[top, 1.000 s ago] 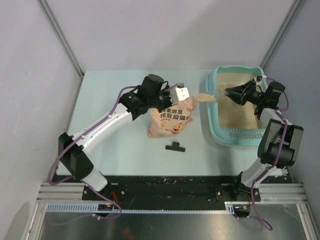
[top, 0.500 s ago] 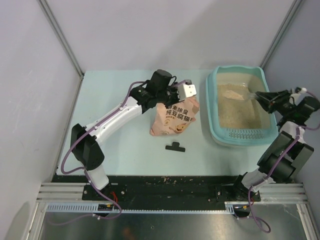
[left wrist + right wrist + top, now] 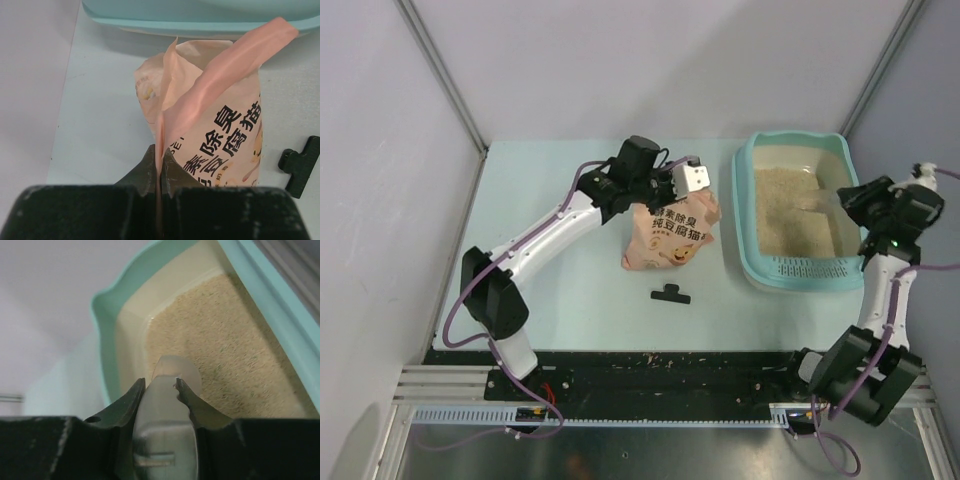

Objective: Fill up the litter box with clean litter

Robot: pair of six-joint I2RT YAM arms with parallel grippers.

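Observation:
The teal litter box (image 3: 745, 240) stands at the right of the table, with beige clean litter (image 3: 785, 215) spread over its floor; both also show in the right wrist view, litter box (image 3: 102, 325) and litter (image 3: 235, 345). My right gripper (image 3: 850, 200) is shut on the clear plastic scoop (image 3: 172, 372), holding it over the box's right side. The peach-pink cat bag (image 3: 670, 235) stands upright left of the box. My left gripper (image 3: 160, 160) is shut on the bag's top edge (image 3: 200, 100).
A small black clip (image 3: 671, 294) lies on the table in front of the bag; it also shows in the left wrist view (image 3: 300, 165). Grey walls and metal posts close in the table at left, back and right.
The scoop went from the bag's mouth, loaded with litter, across over the box; its litter is now in the box. My right arm swung right. The left gripper and bag shifted slightly right.

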